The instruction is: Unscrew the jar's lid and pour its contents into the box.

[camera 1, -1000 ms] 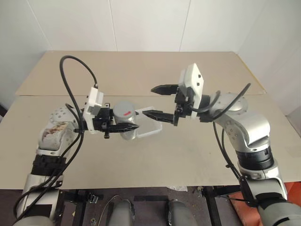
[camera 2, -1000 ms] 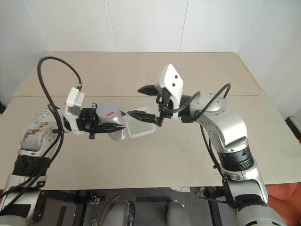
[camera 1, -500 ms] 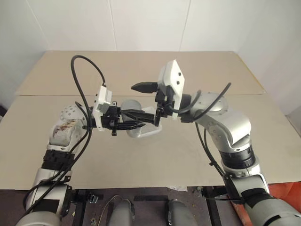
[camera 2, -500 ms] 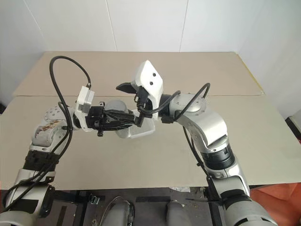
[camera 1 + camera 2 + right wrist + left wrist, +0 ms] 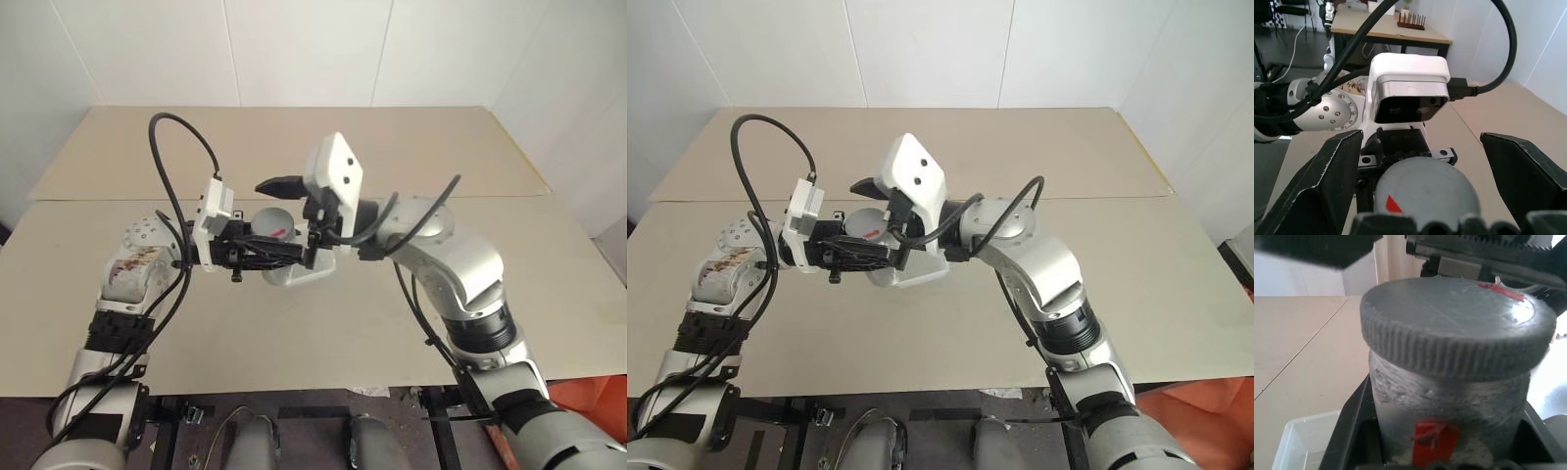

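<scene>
My left gripper [image 5: 280, 257] is shut on the body of the jar [image 5: 1449, 404], a silvery cylinder with a red stripe [image 5: 1433, 441], and holds it upright above the table. The grey ribbed lid [image 5: 1457, 323] with its red mark [image 5: 1393, 205] sits on the jar. My right gripper [image 5: 270, 221] reaches in from the right, level. It is open, and its black fingers [image 5: 1317, 188] stand one on each side of the lid, apart from it. The translucent white box [image 5: 924, 268] lies on the table just below and right of the jar. The contents are hidden inside.
The beige table [image 5: 392, 323] runs wide on every side, with a seam across it behind the arms. White walls close off the back. A black cable [image 5: 176, 147] loops up from my left wrist.
My right gripper has moved left, from beside the box to around the jar's lid, staying open. The left gripper kept its hold on the jar.
</scene>
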Motion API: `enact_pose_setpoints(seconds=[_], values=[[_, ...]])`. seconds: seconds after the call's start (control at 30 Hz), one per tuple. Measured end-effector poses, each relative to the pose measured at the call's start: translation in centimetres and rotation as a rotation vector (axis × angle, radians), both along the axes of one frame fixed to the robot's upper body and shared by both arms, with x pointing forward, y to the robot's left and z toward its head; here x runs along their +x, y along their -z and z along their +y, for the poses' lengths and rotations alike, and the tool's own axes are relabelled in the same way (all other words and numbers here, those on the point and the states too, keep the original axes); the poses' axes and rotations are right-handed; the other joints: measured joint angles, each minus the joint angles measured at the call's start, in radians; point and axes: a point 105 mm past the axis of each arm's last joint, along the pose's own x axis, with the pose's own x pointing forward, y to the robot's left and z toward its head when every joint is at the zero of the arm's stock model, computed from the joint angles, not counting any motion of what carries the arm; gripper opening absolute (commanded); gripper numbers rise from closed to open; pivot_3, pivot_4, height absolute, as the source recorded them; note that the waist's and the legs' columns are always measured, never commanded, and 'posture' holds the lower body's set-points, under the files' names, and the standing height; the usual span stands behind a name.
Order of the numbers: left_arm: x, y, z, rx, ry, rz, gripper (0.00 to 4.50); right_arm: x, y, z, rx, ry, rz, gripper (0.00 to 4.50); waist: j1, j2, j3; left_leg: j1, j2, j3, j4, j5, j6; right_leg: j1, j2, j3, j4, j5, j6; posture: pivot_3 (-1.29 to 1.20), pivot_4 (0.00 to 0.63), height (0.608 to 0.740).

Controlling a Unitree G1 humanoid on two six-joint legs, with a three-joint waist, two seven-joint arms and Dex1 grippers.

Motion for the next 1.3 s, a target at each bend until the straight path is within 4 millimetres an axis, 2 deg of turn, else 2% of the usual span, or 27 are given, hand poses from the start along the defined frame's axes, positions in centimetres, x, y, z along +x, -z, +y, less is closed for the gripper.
enact_pose_setpoints(seconds=[0.23,0.63,0.8,0.9,0.93,1.17,1.3], values=[[0.1,0.0,0.2,0.004,-0.01,-0.001,1.93,1.1,0.4,-0.2,-0.007,0.053,0.024,4.48,0.0,0.0,0.0,0.0,0.0,0.0,0.0,0.0,0.0,0.0,0.0,0.0,0.0,0.0,0.0,0.0,0.15,0.74],[-0.2,0.1,1.7,0.033,-0.063,0.002,1.93,1.0,0.9,-1.5,-0.057,0.033,0.02,4.48,0.0,0.0,0.0,0.0,0.0,0.0,0.0,0.0,0.0,0.0,0.0,0.0,0.0,0.0,0.0,0.0,0.15,0.74],[-0.5,-0.1,2.6,0.037,-0.085,0.005,1.93,1.1,1.1,-2.8,-0.069,0.045,0.019,4.48,0.001,0.0,0.0,0.0,0.0,0.0,0.0,0.0,0.0,0.0,0.0,0.0,0.0,0.0,0.0,0.0,0.15,0.74],[-1.4,-0.4,2.3,0.033,-0.035,-0.012,1.93,3.3,0.6,-5.7,-0.052,0.19,0.019,4.48,0.007,0.0,0.0,0.0,0.0,0.0,0.0,0.0,0.0,0.0,-0.001,0.0,-0.001,0.0,0.0,0.0,0.15,0.74],[-1.5,-0.4,2.3,0.035,-0.03,-0.016,1.93,3.5,0.5,-6.1,-0.047,0.208,0.018,4.48,0.007,0.0,0.0,0.0,0.0,0.0,0.0,0.0,0.0,0.0,0.0,0.0,-0.001,0.0,0.0,0.0,0.15,0.74],[-1.6,-0.5,2.1,0.034,-0.028,-0.023,1.93,3.4,1.1,-6.4,-0.052,0.208,0.032,4.48,-0.003,0.0,0.0,0.0,0.0,0.0,0.0,0.0,0.0,0.0,0.0,0.0,0.0,0.0,0.0,0.0,0.15,0.74],[-1.4,-0.4,1.8,0.011,-0.043,-0.019,1.93,2.7,0.8,-6.5,-0.064,0.177,0.011,4.48,0.002,0.0,0.0,0.0,0.0,0.0,0.0,0.0,0.0,0.0,0.0,0.0,-0.001,0.0,0.0,0.0,0.15,0.74]])
